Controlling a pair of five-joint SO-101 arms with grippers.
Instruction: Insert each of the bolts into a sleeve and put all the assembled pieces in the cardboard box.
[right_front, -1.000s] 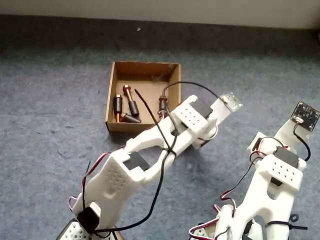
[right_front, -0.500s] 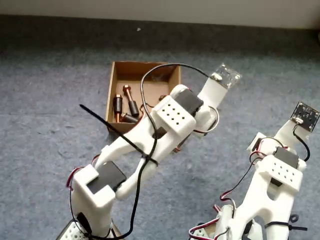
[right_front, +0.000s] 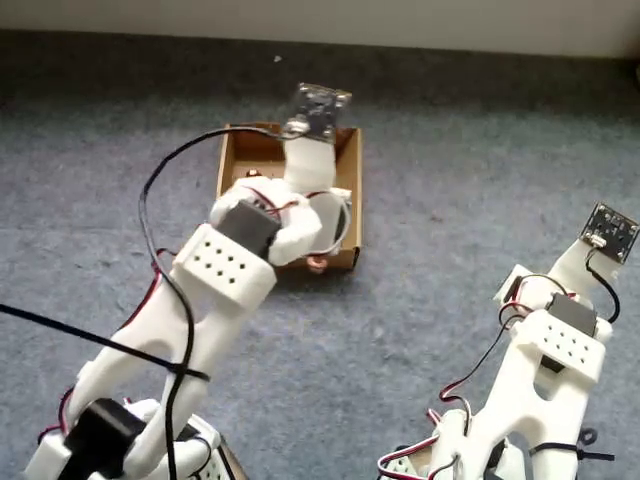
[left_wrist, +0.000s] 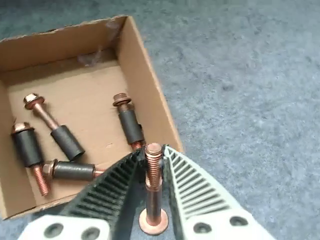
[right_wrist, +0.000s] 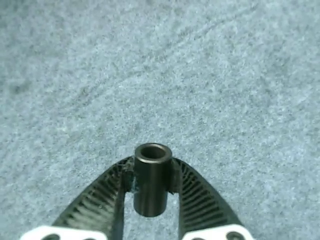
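A slip here would be costly: the bolt (left_wrist: 153, 187) has no sleeve on it, yet the left gripper (left_wrist: 152, 152) clamps it crosswise with its threaded tip facing the wrist, and the cardboard box (left_wrist: 147, 100) lies beyond and below that tip. If released, it would likely fall short of the four assembled pieces (left_wrist: 67, 141). The black sleeve (right_wrist: 151, 177) is pinched in the right gripper (right_wrist: 151, 162) over the grey table (right_wrist: 215, 75), bore facing the wrist, well apart from the bolt. A tilted approach could jam the threads on the rim.
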